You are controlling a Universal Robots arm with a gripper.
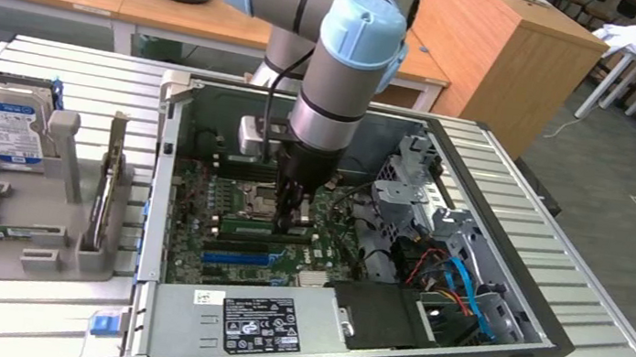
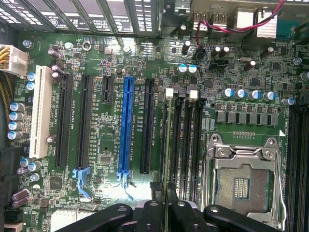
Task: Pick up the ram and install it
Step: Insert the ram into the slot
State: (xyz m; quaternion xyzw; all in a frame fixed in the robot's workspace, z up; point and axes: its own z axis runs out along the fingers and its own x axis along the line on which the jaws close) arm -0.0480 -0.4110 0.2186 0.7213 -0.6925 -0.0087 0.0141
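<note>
The ram [image 2: 166, 145] shows edge-on as a thin green strip running along the black memory slots [image 2: 186, 140], between the expansion slots and the CPU socket [image 2: 241, 181]. My gripper [image 2: 164, 205] is shut on the ram, with its dark fingers [image 2: 181, 212] pinching the stick's top edge. In the exterior view the gripper [image 1: 291, 219] reaches straight down into the open computer case [image 1: 159, 213], and the ram [image 1: 248, 222] sits low at the motherboard. Whether the stick is seated in its slot I cannot tell.
A blue expansion slot [image 2: 127, 125] and a white one [image 2: 40, 111] lie beside the black slots. Outside the case, a hard drive [image 1: 5, 123] stands in a grey holder [image 1: 51, 245]. The power supply [image 1: 256, 323] and loose cables [image 1: 459, 280] crowd the case's near and right sides.
</note>
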